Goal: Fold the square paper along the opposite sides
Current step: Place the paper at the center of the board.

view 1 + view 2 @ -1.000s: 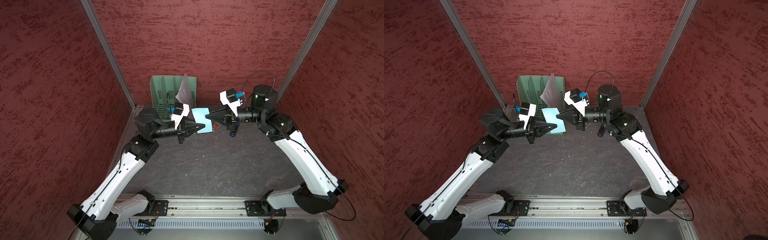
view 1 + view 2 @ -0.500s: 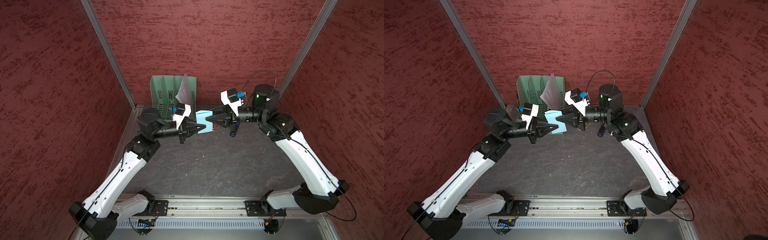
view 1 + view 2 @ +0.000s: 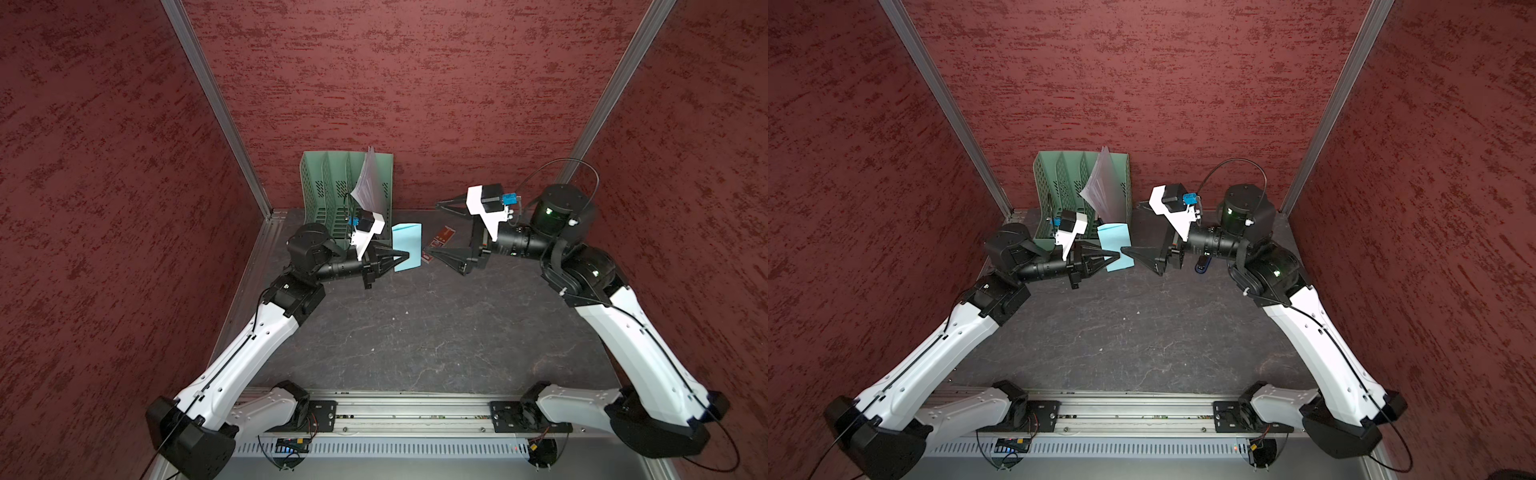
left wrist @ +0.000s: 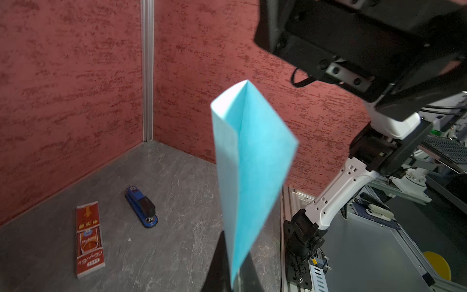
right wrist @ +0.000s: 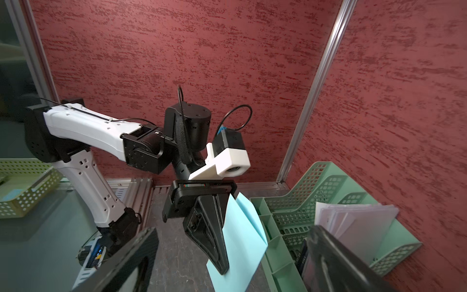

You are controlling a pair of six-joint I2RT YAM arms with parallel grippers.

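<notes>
The square paper, light blue and doubled over along a crease, hangs in the air above the back of the table. My left gripper is shut on its lower edge; the left wrist view shows the paper rising out of the closed left gripper. My right gripper stands wide open just to the right of the sheet, not touching it. In the right wrist view the paper sits between the spread fingers, pinched only by the left gripper. Both top views show paper and both grippers.
A green file organizer holding white sheets stands at the back, right behind the left wrist. A red packet and a blue stapler lie on the dark table below the right gripper. Red walls close in three sides.
The right gripper has opened, let go of the paper and drawn back to the right. The left gripper keeps its hold on the folded sheet.
</notes>
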